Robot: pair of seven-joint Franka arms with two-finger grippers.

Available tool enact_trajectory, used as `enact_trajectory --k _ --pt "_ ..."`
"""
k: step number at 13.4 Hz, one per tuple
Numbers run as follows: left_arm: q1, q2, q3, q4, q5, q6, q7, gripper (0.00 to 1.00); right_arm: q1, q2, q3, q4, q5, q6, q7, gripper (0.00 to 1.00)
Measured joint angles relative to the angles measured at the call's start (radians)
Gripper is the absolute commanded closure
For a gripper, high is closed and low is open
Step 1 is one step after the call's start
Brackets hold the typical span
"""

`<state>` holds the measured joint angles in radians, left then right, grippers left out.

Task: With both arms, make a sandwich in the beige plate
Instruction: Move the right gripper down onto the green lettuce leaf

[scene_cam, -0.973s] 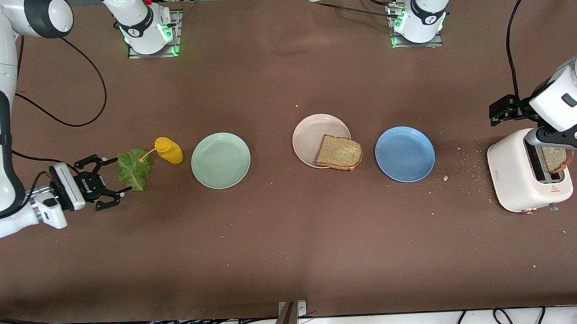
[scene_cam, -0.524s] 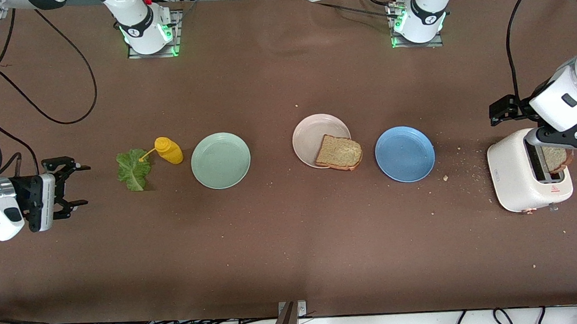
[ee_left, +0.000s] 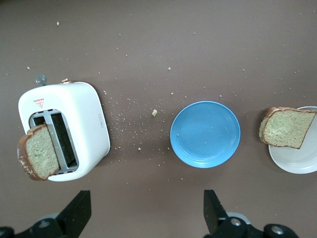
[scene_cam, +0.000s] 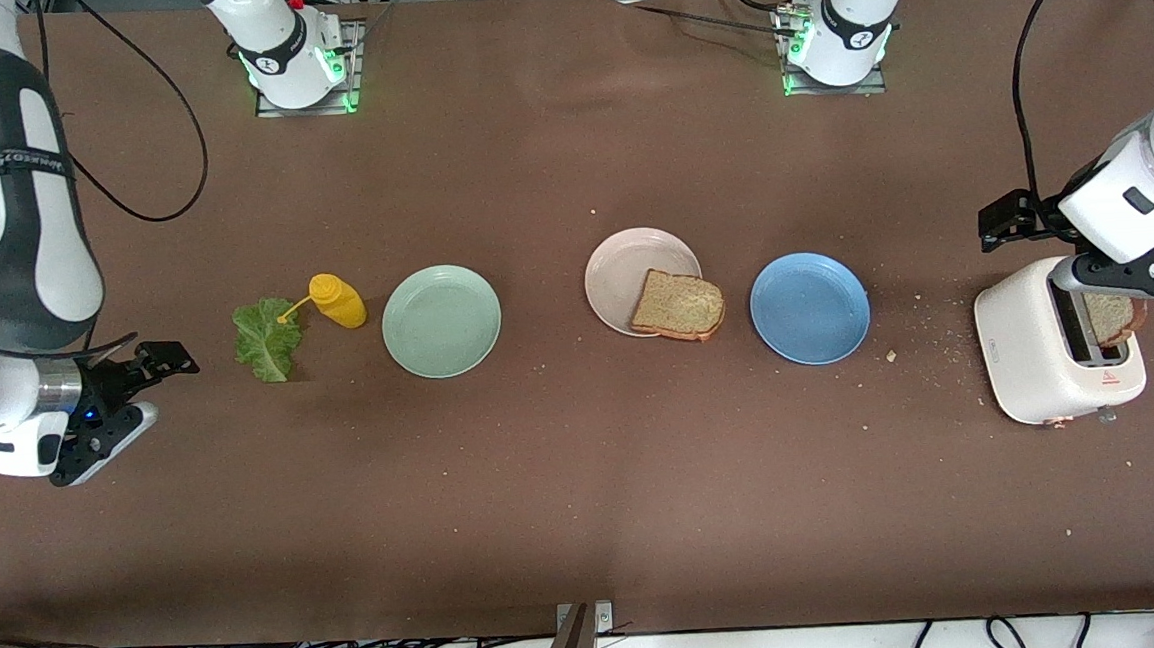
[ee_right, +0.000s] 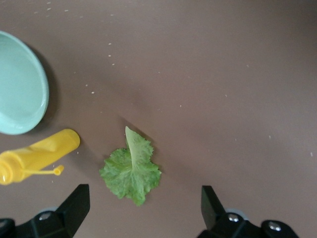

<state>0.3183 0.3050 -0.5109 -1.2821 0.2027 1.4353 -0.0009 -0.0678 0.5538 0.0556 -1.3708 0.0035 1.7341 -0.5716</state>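
One square slice of brown wholegrain bread [scene_cam: 678, 305] lies on the round pale beige plate [scene_cam: 623, 261], overhanging its rim. The ruffled green lettuce leaf [scene_cam: 266, 339] lies on the brown table [scene_cam: 587, 484] and the second bread slice [ee_left: 38, 153] stands in the white toaster [ee_left: 79, 114] (both unplaced). The right gripper [ee_right: 141, 213] hovers by the lettuce and the left gripper [ee_left: 146, 218] over the toaster, jaws spread, empty.

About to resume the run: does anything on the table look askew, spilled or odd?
Yes. The bread slice hangs over the beige plate rim toward the blue plate. Crumbs are scattered between the blue plate and the toaster. The mustard bottle stands upright, cap open, beside the lettuce leaf.
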Motion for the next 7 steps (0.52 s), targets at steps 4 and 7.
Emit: enact_trajectory --k 4,7 --pt "0.0 0.0 0.0 0.0 0.0 0.0 0.0 0.0 0.051 -0.083 0.005 -0.208 -0.095 0.106 0.326 0.0" --pt "0.0 0.0 0.0 0.0 0.0 0.0 0.0 0.0 0.07 -0.15 0.006 -0.345 -0.153 0.175 0.441 0.0"
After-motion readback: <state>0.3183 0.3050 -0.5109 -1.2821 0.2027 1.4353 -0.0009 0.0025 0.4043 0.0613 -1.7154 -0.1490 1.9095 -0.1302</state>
